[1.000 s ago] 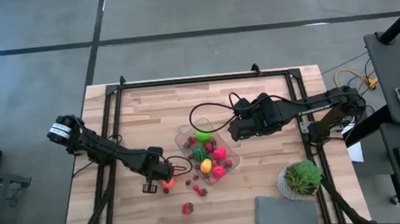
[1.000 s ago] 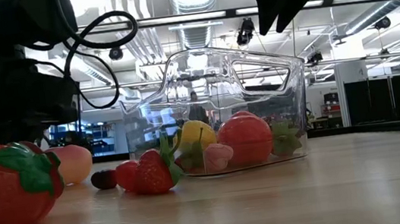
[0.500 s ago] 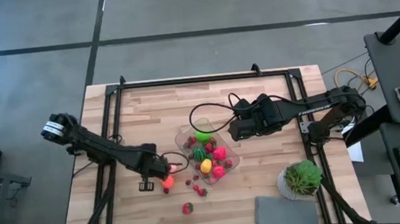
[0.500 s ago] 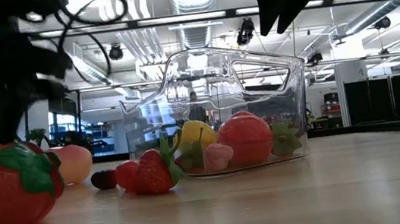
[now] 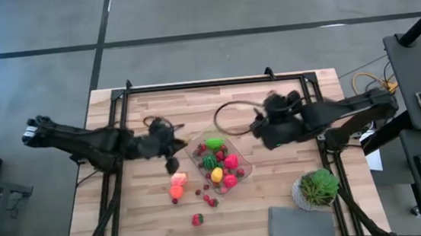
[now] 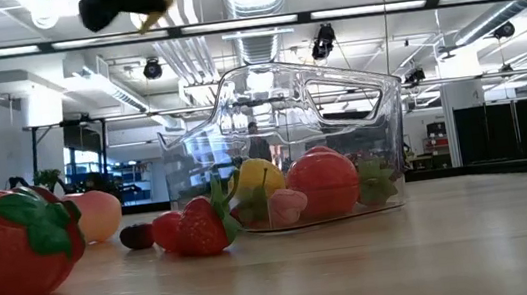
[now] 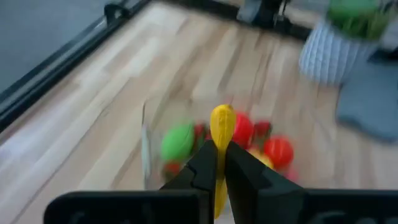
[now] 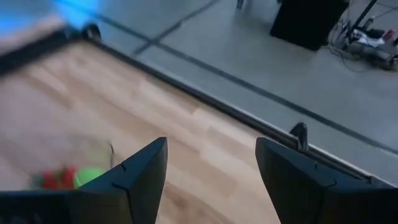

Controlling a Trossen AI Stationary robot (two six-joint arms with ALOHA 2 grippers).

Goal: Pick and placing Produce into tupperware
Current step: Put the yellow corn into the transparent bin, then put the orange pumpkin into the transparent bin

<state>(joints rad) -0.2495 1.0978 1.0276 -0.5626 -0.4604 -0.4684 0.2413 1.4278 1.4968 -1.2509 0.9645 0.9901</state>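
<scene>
Compared with one second earlier, left pincer [image 7: 221, 163] has risen from the surface beside the loose fruit and swung toward the tupperware [image 5: 195, 144], now pinched tight on a small yellow produce piece [image 7: 222, 126]; right pincer [image 8: 211, 171] has drawn back from over the tub toward the right side, its fingers [image 8: 143, 171] parted at a moderate width and holding nothing.

Tupperware: clear tub near the centre of the wooden surface [image 5: 270, 97], already containing a green piece [image 5: 213, 143], a yellow piece [image 5: 216, 175], several red and pink pieces and a dark green-and-red one.

Still outside the tub: an orange piece [image 5: 176, 190] just beside the tub's left edge, a few small dark red berries [image 5: 207, 198] near its lower corner, and a larger strawberry [image 5: 197, 219] farther toward the front edge.

Progress, as judged: roughly half or more of the produce is in; the yellow piece is in transit above the tub's near rim, not yet released, and the scattered pieces remain to be collected

Potted plant [image 5: 320, 187] and grey cloth [image 5: 300, 223] lie at the front right
</scene>
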